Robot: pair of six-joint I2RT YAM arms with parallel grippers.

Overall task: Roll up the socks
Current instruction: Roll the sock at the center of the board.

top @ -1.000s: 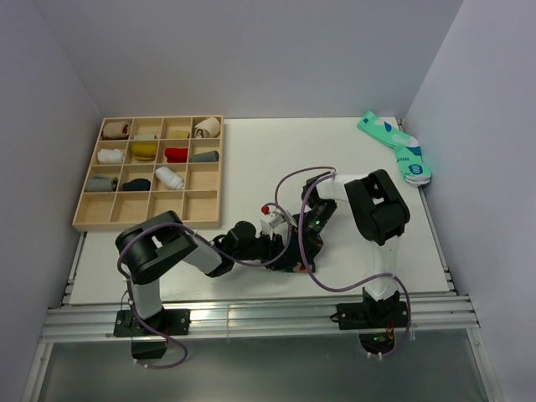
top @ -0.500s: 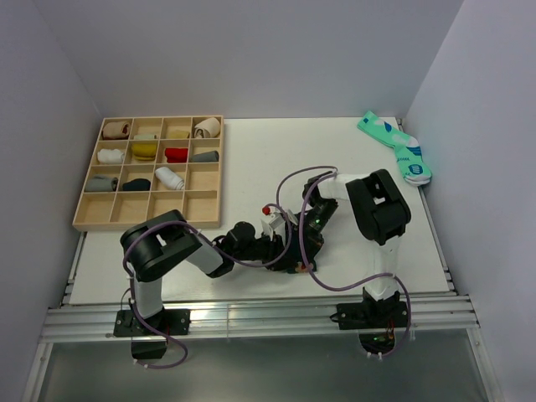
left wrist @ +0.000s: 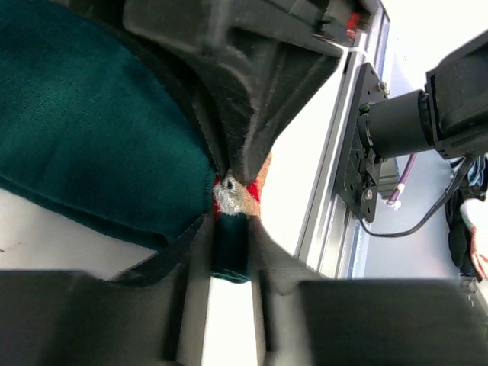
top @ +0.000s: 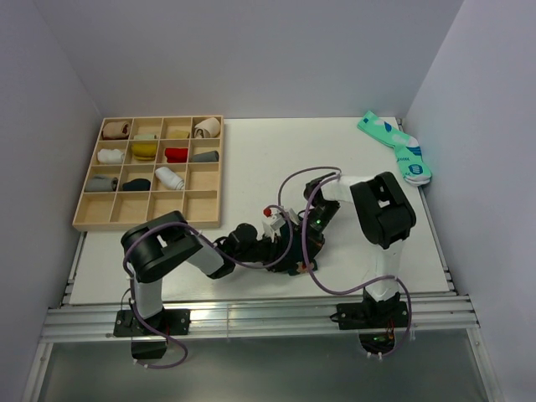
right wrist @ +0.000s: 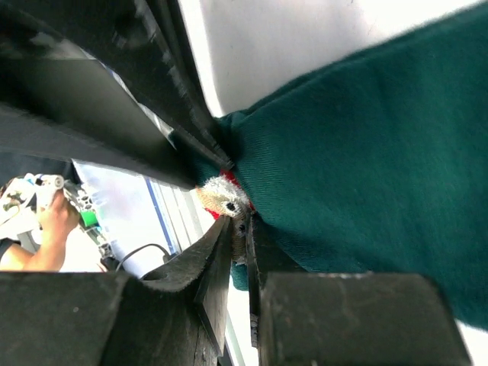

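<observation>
Crowding is the danger at the near edge of the white table (top: 251, 159): the left gripper (left wrist: 229, 255) and the right gripper (right wrist: 242, 242) each have jaws pressed together on one small fold of the dark green knitted sock (left wrist: 91, 130), beside its red-and-white figure (left wrist: 229, 194), so fingertips could knock. With so little cloth pinched, opposing pulls could slip it free and let the sock fall open; the white striped sock I cannot make out. Farther back, the compartmented wooden tray (top: 146, 223) lies well apart, a long carry for a loose bundle.

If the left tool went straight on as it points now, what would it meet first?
The dark green sock pinched in the left tool; seemingly just behind it, the right tool, facing tip to tip.
</observation>
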